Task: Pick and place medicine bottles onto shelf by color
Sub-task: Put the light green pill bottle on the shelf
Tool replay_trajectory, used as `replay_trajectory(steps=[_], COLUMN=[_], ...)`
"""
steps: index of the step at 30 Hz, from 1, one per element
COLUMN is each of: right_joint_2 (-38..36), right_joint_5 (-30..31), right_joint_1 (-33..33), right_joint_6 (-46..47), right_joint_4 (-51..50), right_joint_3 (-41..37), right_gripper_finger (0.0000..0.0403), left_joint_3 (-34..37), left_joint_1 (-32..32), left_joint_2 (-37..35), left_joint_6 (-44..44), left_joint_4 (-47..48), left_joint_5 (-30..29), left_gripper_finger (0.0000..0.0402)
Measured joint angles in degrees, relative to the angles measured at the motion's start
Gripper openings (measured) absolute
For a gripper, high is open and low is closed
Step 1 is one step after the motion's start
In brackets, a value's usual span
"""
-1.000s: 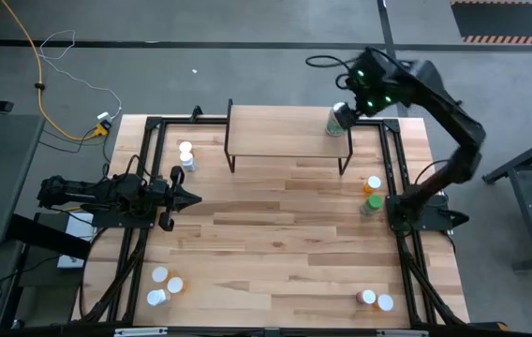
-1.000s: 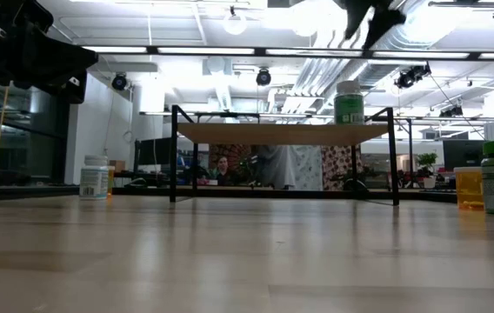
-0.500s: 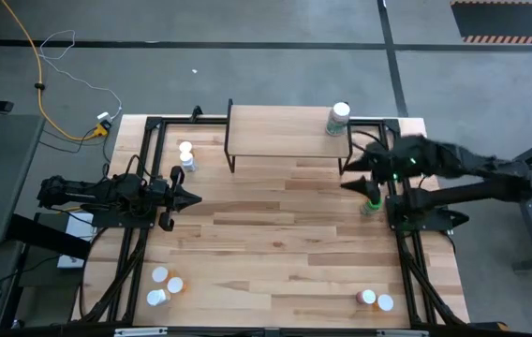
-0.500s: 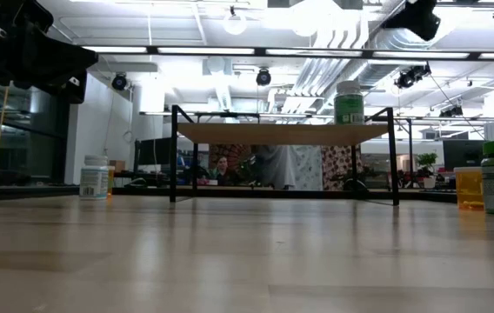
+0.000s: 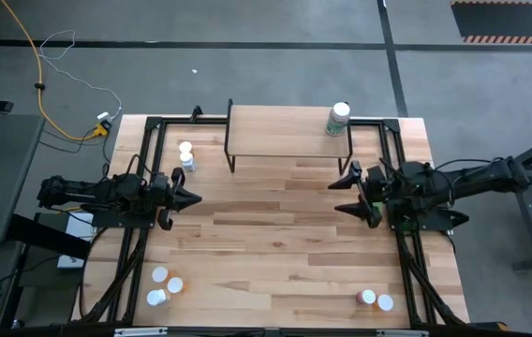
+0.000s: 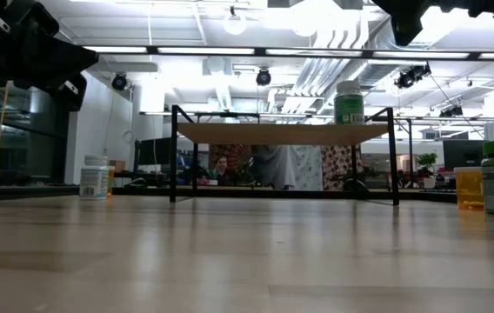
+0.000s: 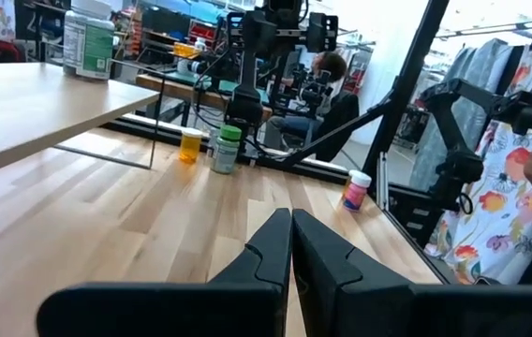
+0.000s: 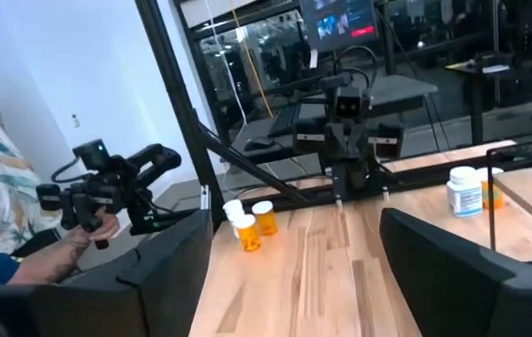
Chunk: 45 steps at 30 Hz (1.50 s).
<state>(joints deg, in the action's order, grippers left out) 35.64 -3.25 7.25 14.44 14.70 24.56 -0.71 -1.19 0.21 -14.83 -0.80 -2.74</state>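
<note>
Standing alone on the right end of the shelf (image 5: 285, 137) is a green, white-capped bottle (image 5: 338, 119); the right gripper (image 5: 348, 194) hovers high over the table's right side with fingers spread wide and holding nothing, above the green-capped bottle (image 7: 226, 150) and orange bottle (image 7: 190, 146) there; the left gripper (image 5: 189, 197) waits at the left edge, fingers pressed together; other bottles sit near the shelf's left leg (image 5: 186, 155) and at both near corners (image 5: 164, 284) (image 5: 375, 300)

Bright overhead ceiling lights (image 6: 317, 17) glare; soft shadows, sharp pictures.
</note>
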Motion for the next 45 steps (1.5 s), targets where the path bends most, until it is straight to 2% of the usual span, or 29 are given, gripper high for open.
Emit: replay_trajectory(steps=[15, 23, 31, 36, 45], right_joint_2=[0.0, 0.0, 0.0, 0.1, 0.1], right_joint_5=[0.1, 6.4, 7.7, 12.5, 13.1], right_joint_1=[0.0, 0.0, 0.0, 0.0, 0.0], right_joint_6=[0.5, -2.1, -2.6, 1.5, 14.6], right_joint_4=[-1.7, -2.2, -5.7, -11.6, -23.2], right_joint_3=[0.0, 0.1, 0.1, 0.1, 0.2], right_gripper_finger=[0.0299, 0.0299, 0.0299, 0.0299, 0.0299], left_joint_3=[0.0, 0.0, 0.0, 0.0, 0.0], left_joint_1=[0.0, 0.0, 0.0, 0.0, 0.0], left_joint_2=[0.0, 0.0, 0.0, 0.0, 0.0], left_joint_6=[0.0, -0.1, 0.0, 0.0, 0.0], left_joint_4=[-0.7, -0.8, -0.8, -0.8, -0.8], left_joint_5=[-3.2, -4.5, -4.0, -4.1, -4.1], left_gripper_finger=[0.0003, 0.0003, 0.0003, 0.0003, 0.0003])
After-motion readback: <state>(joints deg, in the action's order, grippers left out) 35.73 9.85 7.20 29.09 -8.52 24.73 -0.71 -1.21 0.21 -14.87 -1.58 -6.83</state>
